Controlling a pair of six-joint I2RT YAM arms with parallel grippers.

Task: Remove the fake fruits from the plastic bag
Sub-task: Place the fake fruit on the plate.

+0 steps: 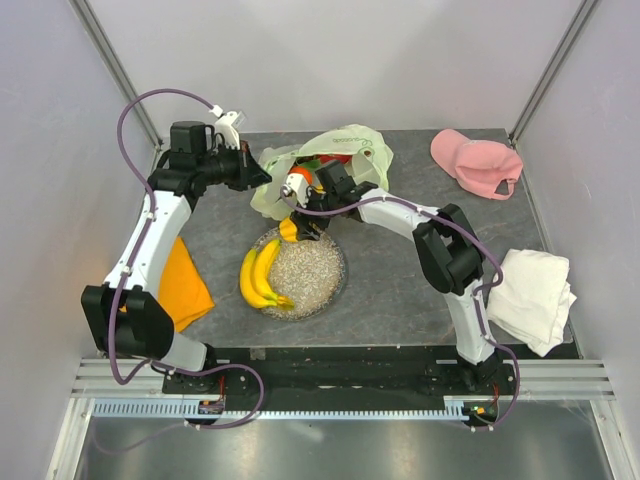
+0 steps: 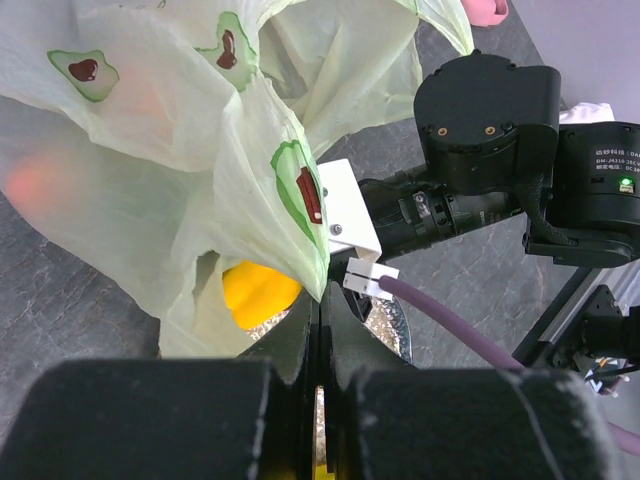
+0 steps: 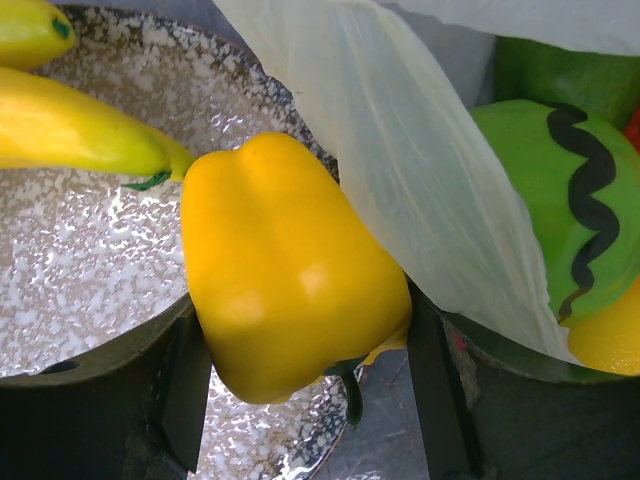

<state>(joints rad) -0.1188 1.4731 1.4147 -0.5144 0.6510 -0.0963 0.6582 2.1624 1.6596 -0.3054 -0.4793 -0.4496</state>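
The pale green plastic bag lies behind the plate, and its near edge is pinched in my left gripper, which is shut on it. The bag hangs crinkled in front of that wrist camera. My right gripper holds a yellow fruit between its fingers, just above the rim of the speckled plate. A yellow banana bunch lies on the plate. Inside the bag a green round fruit with a black wavy stripe shows.
A pink cap lies at the back right. White folded cloth sits at the right edge, and an orange cloth under the left arm. The right arm's wrist hangs close in front of the left gripper.
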